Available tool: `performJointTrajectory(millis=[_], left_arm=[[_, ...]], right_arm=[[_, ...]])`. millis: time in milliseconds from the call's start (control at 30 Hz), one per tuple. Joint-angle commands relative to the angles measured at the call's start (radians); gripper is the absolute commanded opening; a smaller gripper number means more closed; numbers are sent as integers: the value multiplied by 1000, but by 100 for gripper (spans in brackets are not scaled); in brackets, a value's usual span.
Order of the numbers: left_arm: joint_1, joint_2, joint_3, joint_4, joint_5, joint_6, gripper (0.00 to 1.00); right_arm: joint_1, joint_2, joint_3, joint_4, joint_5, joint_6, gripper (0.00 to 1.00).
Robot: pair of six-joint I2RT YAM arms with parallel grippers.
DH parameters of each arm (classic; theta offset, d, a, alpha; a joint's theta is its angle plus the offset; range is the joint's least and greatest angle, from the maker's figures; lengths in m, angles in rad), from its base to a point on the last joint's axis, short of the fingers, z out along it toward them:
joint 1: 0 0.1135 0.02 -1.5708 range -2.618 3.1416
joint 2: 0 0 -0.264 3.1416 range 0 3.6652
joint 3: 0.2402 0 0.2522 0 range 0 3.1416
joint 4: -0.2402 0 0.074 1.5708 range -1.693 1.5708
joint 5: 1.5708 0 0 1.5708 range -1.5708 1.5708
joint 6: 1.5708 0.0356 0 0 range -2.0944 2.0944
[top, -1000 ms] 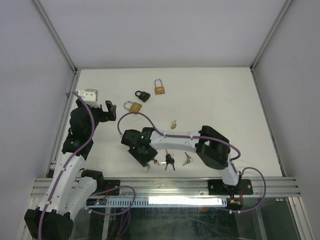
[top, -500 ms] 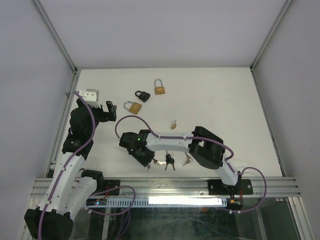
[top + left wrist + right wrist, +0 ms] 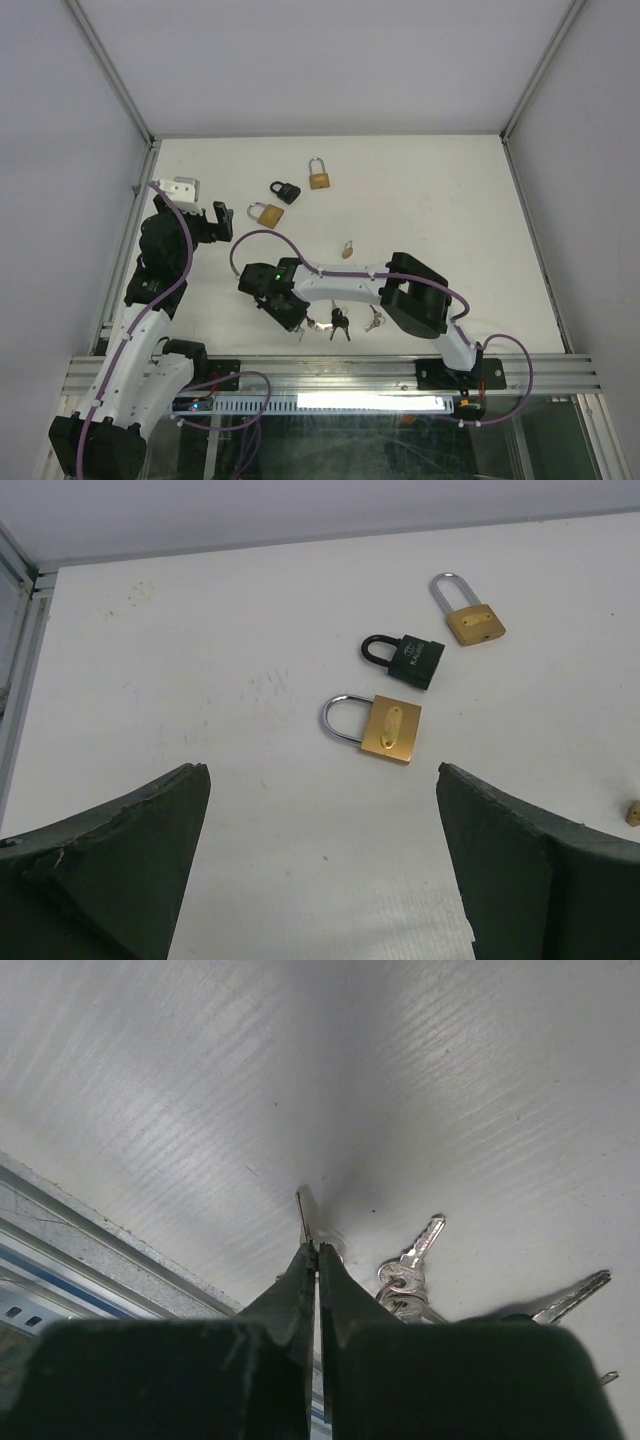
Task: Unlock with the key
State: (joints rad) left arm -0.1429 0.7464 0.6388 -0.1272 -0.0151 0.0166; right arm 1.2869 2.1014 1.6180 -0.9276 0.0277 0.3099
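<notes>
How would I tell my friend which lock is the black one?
On the far half of the white table, left of its middle, three padlocks lie close together. The black padlock sits between the tall-looped brass padlock and the wider brass padlock. It is the only dark one, with a black loop instead of silver.

This looks like a robotics lab test cell. A bare white worktop (image 3: 430, 200) is boxed in by plain pale panels (image 3: 330, 60) on aluminium frame posts (image 3: 112, 70). Two robot arms (image 3: 345, 282) are bolted to an aluminium rail (image 3: 330, 370) along the bottom of the frame, with purple cables (image 3: 262, 233) looping loose.
</notes>
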Motion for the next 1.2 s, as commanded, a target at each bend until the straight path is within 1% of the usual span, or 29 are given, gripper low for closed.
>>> performJointTrajectory(millis=[0, 133, 267, 400, 467, 533, 600, 633, 667, 767, 867, 967, 1033, 1100, 1167], left_arm=[[5, -7, 3, 58, 43, 27, 99], [5, -14, -2, 67, 81, 43, 99], [4, -28, -13, 90, 167, 76, 99], [4, -47, -27, 107, 330, 143, 99], [5, -55, -36, 107, 443, 182, 98], [5, -61, -44, 85, 568, 247, 95], [4, -69, -45, 18, 733, 374, 90], [5, -79, -46, -20, 838, 441, 89], [4, -97, -48, -58, 904, 511, 86], [4, -157, -37, -191, 1059, 791, 80], [4, -226, -42, -210, 1118, 1022, 74], [3, -280, -55, -211, 1126, 1247, 68], [3, -307, -60, -241, 1153, 1400, 68], [2, -325, -62, -302, 1204, 1607, 69], [3, -328, -68, -322, 1248, 1794, 69]], right_arm=[[-1, -43, 5, 24, -61, -12, 0], [-39, -104, -37, 60, -132, -2, 0], [-95, -180, -104, 136, -240, 17, 0], [-160, -247, -162, 180, -322, 35, 0], [-188, -282, -196, 213, -362, 46, 0], [-216, -318, -227, 244, -423, 56, 0], [-243, -348, -242, 250, -465, 55, 0], [-258, -364, -248, 248, -491, 51, 0], [-274, -386, -254, 248, -523, 49, 0], [-324, -468, -268, 245, -628, 44, 0], [-358, -531, -262, 235, -725, 44, 0], [-382, -580, -252, 237, -795, 64, 0], [-397, -608, -254, 268, -833, 98, 0], [-403, -628, -255, 307, -866, 136, 0], [-403, -631, -239, 332, -881, 162, 0]])
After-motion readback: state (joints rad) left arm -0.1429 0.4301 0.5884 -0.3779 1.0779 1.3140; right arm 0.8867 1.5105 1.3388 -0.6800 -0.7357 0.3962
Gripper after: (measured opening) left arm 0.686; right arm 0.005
